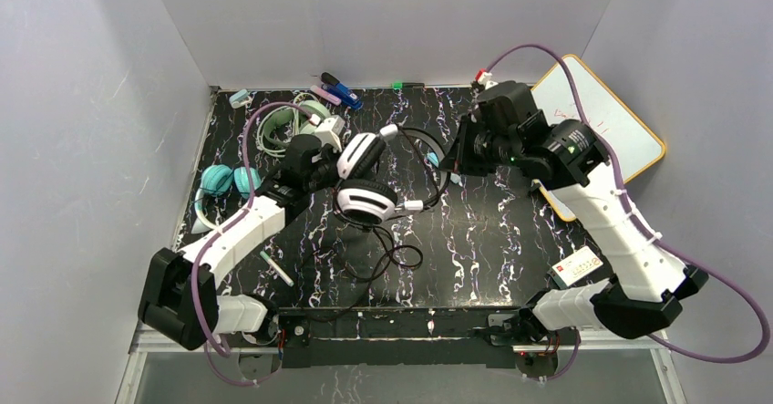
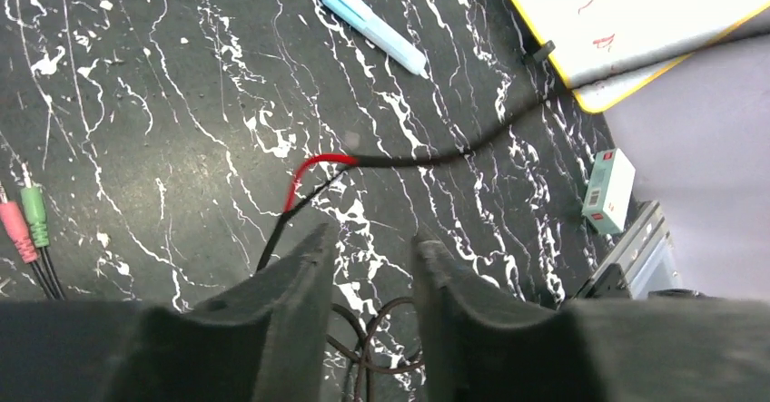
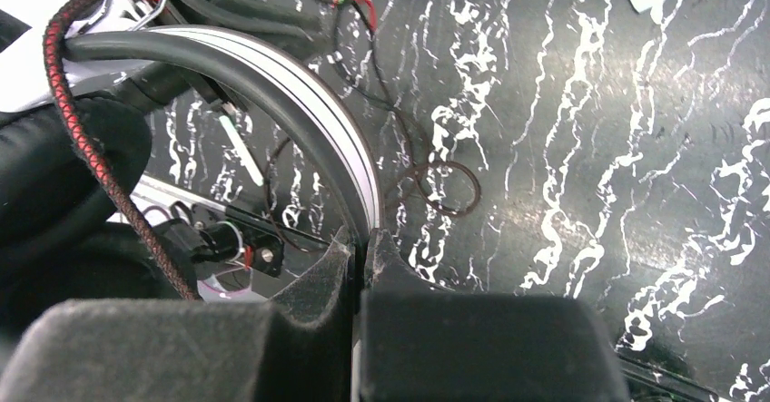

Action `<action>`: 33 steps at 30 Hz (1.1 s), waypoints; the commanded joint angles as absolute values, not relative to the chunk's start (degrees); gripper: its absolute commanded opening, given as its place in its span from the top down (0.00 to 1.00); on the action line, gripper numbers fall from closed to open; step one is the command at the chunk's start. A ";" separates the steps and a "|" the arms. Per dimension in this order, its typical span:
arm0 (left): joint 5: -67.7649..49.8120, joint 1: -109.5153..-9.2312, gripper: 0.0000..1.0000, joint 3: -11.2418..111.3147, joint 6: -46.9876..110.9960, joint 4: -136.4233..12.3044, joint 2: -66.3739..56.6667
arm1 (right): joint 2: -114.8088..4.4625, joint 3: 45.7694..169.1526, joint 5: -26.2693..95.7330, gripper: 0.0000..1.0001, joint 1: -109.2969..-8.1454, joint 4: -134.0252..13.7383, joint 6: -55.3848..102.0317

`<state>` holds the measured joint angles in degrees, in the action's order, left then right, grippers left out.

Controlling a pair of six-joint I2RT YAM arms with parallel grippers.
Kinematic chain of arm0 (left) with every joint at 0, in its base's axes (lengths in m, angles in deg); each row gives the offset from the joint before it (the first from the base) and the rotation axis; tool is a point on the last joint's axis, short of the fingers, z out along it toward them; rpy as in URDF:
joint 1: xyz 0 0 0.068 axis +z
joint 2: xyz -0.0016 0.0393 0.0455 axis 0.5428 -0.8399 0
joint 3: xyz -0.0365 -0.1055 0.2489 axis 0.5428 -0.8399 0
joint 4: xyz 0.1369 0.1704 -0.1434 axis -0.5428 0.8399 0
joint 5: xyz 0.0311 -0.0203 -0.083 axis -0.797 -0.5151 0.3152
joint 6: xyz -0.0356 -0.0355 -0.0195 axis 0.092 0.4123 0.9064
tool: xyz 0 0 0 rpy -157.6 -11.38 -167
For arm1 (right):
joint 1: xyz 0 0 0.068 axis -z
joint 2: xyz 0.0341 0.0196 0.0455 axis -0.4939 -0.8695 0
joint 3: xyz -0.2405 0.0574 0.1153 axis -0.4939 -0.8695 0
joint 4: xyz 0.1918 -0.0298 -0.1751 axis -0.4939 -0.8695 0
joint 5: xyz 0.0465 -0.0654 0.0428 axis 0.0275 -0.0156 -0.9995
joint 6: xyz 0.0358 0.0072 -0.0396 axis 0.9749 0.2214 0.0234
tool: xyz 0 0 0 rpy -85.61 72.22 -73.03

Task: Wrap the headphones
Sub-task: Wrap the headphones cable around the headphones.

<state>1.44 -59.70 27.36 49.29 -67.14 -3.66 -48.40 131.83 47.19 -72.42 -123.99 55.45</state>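
The black-and-white headset [image 1: 366, 202] is held up over the middle of the dark, marbled surface [image 1: 510, 231]. The right end effector [image 3: 360, 239] is pressed together on its headband [image 3: 272, 84], pinching the thin edge. I think it holds the band so the headset cannot fall while the wire gets wound.

The left end effector [image 2: 370, 240] is spread apart, with nothing between its fingers. It points mostly sideways above the black cable [image 2: 436, 158], which lies loose on the surface with a red bit showing. Some thin loops run under the fingers, but I cannot tell if they touch.

The cable is not wound round the headset yet, so the left side likely needs to grab it next. It is thin and floppy, so it could slip out of a loose pinch.

The mint-green headset [image 1: 290, 129] and the teal headset [image 1: 221, 181] lie off to the left side.
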 commanded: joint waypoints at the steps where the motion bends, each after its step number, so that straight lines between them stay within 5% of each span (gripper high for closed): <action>1: -2.70 -59.34 0.56 25.90 48.61 -70.40 2.23 | -51.24 141.97 44.76 0.99 -72.58 -124.21 56.19; 4: -5.93 -59.10 0.35 24.18 49.27 -68.04 4.39 | -53.23 145.07 44.77 0.99 -72.62 -125.49 55.67; 15: -4.86 -58.71 0.03 5.58 48.55 -79.80 17.00 | -57.76 153.74 43.97 0.99 -72.57 -128.62 56.24; 29: -8.44 -67.64 0.03 6.36 46.26 -100.26 -0.74 | -58.63 156.71 40.52 0.99 -72.57 -127.85 58.33; 33: -11.00 -69.90 0.15 8.48 46.36 -101.13 -7.38 | -58.56 157.28 40.68 0.99 -72.58 -127.01 59.04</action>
